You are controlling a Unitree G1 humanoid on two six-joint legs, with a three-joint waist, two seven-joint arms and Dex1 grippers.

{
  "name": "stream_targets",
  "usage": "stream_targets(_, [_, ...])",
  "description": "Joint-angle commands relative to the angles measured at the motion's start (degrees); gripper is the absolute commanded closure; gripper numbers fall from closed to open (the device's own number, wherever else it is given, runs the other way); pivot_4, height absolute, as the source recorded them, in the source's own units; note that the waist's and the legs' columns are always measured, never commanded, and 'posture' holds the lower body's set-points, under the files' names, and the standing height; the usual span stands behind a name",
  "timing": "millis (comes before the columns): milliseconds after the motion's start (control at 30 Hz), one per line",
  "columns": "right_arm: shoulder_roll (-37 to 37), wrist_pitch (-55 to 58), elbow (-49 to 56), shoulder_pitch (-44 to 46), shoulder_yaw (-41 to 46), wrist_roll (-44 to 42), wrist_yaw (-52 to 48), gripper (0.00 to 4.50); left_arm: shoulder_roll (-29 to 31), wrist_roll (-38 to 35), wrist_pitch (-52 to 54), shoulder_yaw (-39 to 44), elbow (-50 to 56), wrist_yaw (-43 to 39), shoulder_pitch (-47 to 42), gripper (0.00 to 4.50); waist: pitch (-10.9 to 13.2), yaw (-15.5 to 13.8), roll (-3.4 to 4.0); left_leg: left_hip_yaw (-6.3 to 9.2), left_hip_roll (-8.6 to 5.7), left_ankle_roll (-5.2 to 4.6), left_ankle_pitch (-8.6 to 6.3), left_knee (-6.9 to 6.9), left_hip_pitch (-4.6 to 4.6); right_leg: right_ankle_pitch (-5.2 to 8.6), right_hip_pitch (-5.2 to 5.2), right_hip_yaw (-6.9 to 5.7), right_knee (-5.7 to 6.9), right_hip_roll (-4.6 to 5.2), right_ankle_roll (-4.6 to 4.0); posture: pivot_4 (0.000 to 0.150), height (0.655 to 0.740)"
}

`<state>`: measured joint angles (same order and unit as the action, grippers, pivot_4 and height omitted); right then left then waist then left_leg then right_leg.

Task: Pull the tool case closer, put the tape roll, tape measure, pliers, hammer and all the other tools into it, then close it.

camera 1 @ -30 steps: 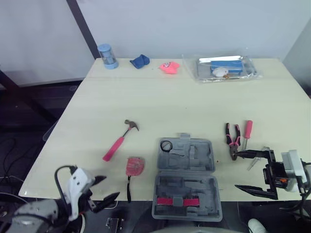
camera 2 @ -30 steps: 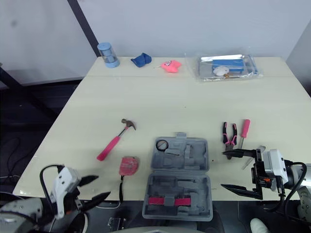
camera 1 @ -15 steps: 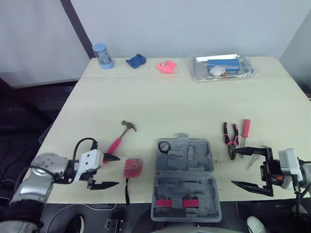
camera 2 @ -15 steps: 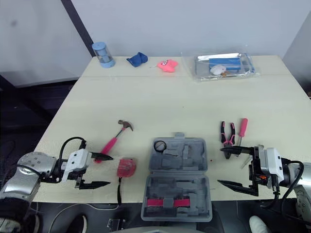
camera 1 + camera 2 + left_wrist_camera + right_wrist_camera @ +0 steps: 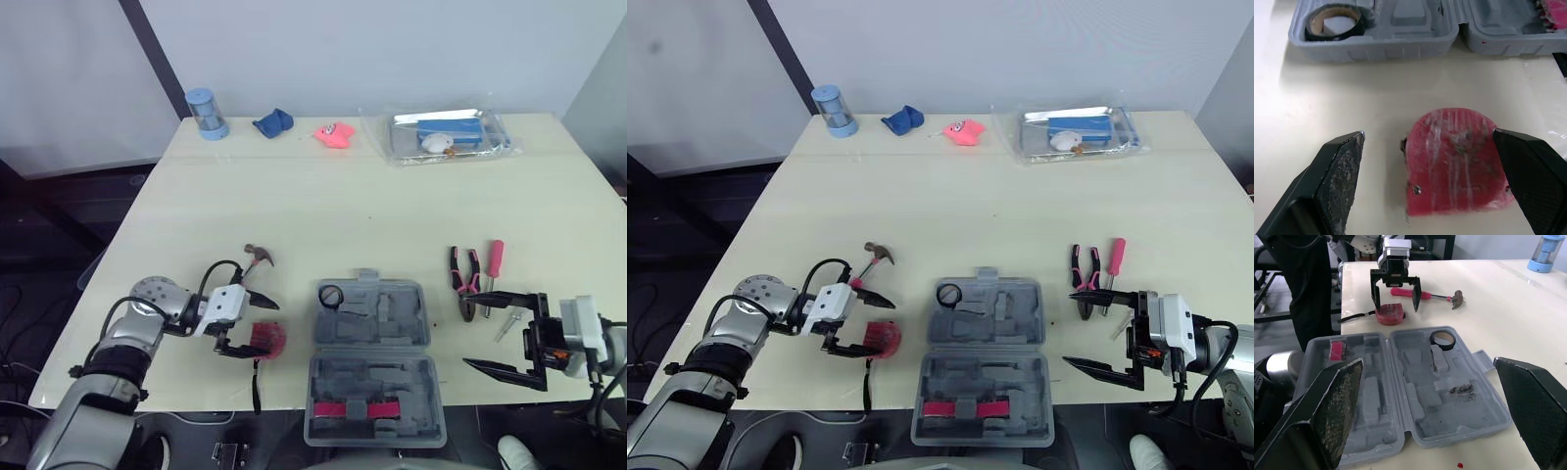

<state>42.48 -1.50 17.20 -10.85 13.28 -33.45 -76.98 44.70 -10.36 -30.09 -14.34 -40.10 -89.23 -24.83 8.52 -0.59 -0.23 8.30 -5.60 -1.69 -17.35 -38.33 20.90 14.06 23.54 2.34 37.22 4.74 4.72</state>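
Your left claw (image 5: 1428, 133) has swung in over the bench (image 5: 343, 206) and now straddles the tape measure (image 5: 1452, 161), spread wide, not yet pinching. It lies just left of the open tool case (image 5: 375, 338).

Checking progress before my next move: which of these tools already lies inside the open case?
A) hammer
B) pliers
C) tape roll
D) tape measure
C: the tape roll sits in a corner pocket of the open tool case, while the hammer, pliers and tape measure lie outside it on the table.
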Motion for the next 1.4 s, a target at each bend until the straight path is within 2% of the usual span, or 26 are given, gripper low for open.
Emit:
stream_targets(33, [0.40,-0.19,2.39,-0.04,0.50,-1.07,0.22,0.00,1.67,-1.91,-0.51,-4.05,0.64,-3.27,0.51,0.08,0.00,0.06,0.01,0.00,0.00,0.00,0.00,0.00,0.00,0.00,0.00,0.01,0.01,-0.01,0.00,0.150,0.7400])
stream_targets(167, [0.43,-0.18,2.49,-0.03,0.50,-1.03,0.18,0.00,2.83,-5.39,0.72,-5.57,3.71,-3.27,1.29,0.08,0.00,0.08,0.01,0.00,0.01,0.00,0.00,0.00,-0.01,0.00,0.01,0.02,0.04,-0.03,0.00,0.150,0.7400])
stream_targets(333, [0.43,-0.25,2.24,0.10,0.45,-0.97,0.05,0.00,3.54,-6.43,0.69,-6.06,4.35,-3.27,1.49,0.08,0.00,-0.06,0.00,-0.01,0.01,0.00,0.00,-0.03,0.00,0.00,0.03,0.03,0.11,-0.05,0.00,0.150,0.7400])
stream_targets(667, [0.38,-0.29,2.10,0.66,0.15,-0.83,0.00,0.00,2.41,-1.33,-6.29,-4.86,-0.63,-3.13,0.61,0.08,0.00,-0.05,0.00,-0.01,0.01,0.00,0.00,-0.05,-0.01,0.00,0.04,0.03,0.14,-0.07,0.00,0.150,0.7400])
stream_targets(1033, [0.43,0.15,3.08,0.46,0.07,-1.12,0.16,0.00,0.81,0.73,-7.29,-3.48,-3.84,-3.10,-0.52,0.08,0.00,0.04,0.00,-0.02,0.00,0.00,0.00,-0.06,-0.02,0.01,0.05,0.03,0.19,-0.08,0.00,0.150,0.7400])
stream_targets(1133, [0.38,0.22,3.25,0.36,0.10,-1.10,0.25,0.00,0.30,0.14,-6.64,-2.98,-3.50,-3.20,-0.51,0.88,0.00,0.00,0.00,-0.02,0.01,0.00,0.00,-0.07,-0.01,0.01,0.05,0.03,0.20,-0.08,0.00,0.150,0.7400])
stream_targets(1167, [0.38,0.25,3.31,0.32,0.12,-1.10,0.28,0.00,0.13,-0.22,-6.30,-2.78,-3.24,-3.22,-0.47,1.43,0.00,0.00,0.00,-0.03,0.01,0.00,0.00,-0.07,-0.02,0.01,0.05,0.03,0.20,-0.08,0.00,0.150,0.7400])
stream_targets(1400, [0.34,0.19,3.04,0.16,0.07,-0.83,0.11,0.00,0.67,-0.99,-5.86,-2.96,-1.24,-3.27,0.24,1.56,0.00,-0.02,0.00,-0.03,0.00,0.00,0.00,-0.09,-0.01,0.01,0.05,0.03,0.22,-0.07,0.00,0.150,0.7400])
